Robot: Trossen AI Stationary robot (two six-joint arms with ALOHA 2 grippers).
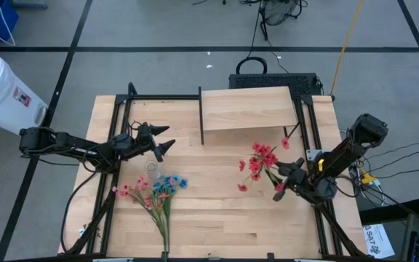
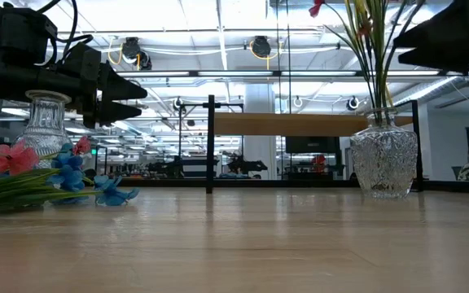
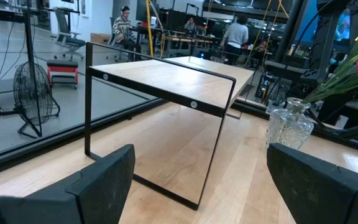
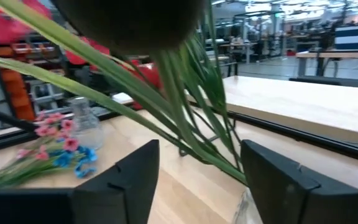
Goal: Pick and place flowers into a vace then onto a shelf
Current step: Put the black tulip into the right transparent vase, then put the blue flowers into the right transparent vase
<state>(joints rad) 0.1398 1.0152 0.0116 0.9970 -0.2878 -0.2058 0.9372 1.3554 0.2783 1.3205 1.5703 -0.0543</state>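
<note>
A cut-glass vase stands on the table, its red flowers on green stems. My right gripper is open at that bunch, one finger on either side of the stems, and I see no touch. A second, smaller empty glass vase stands near my left gripper, which is open and hovers above the table, pointing at the shelf. Loose pink and blue flowers lie flat on the table beside it. The shelf stands at the far edge.
Black frame rails run along the table's left and right sides. A white container stands on the floor at the left. There is bare tabletop between the two flower groups. People sit in the room beyond.
</note>
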